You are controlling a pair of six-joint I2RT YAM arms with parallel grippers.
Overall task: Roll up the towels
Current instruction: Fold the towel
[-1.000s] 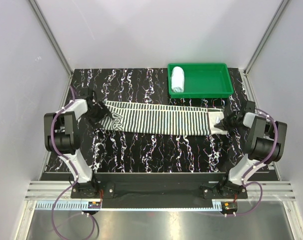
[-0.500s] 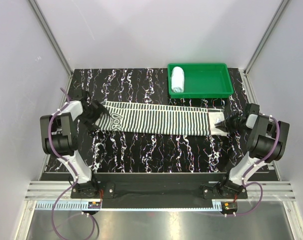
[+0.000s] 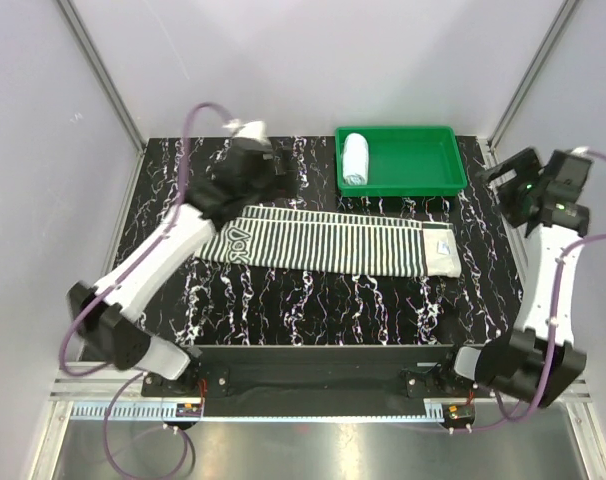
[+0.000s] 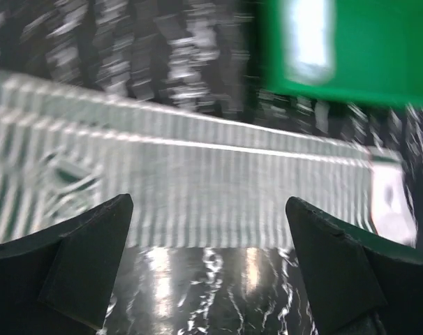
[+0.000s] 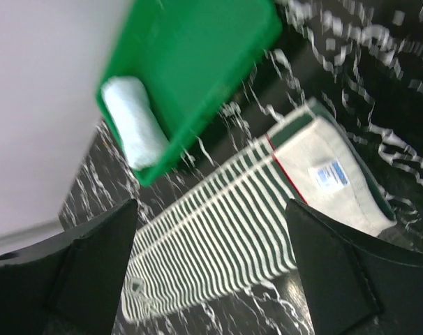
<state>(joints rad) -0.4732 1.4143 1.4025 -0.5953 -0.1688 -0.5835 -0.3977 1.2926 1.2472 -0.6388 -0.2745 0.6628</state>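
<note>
The black-and-white striped towel lies flat and stretched out across the middle of the table, with its plain cream end and label at the right. The pale blue towel sits rolled up in the left part of the green tray. My left gripper hangs open above the striped towel's far left part, with nothing between its fingers. My right gripper is raised at the back right, open and empty, looking down on the striped towel and the blue roll.
The green tray stands at the table's back right, close behind the striped towel. The black marbled table top shows in front of the towel. Grey walls close off the back and both sides.
Both grippers have opened and let go of the striped towel's ends. The left arm rose and swung toward the back middle; the right arm lifted to the back right. The towel stays flat.
</note>
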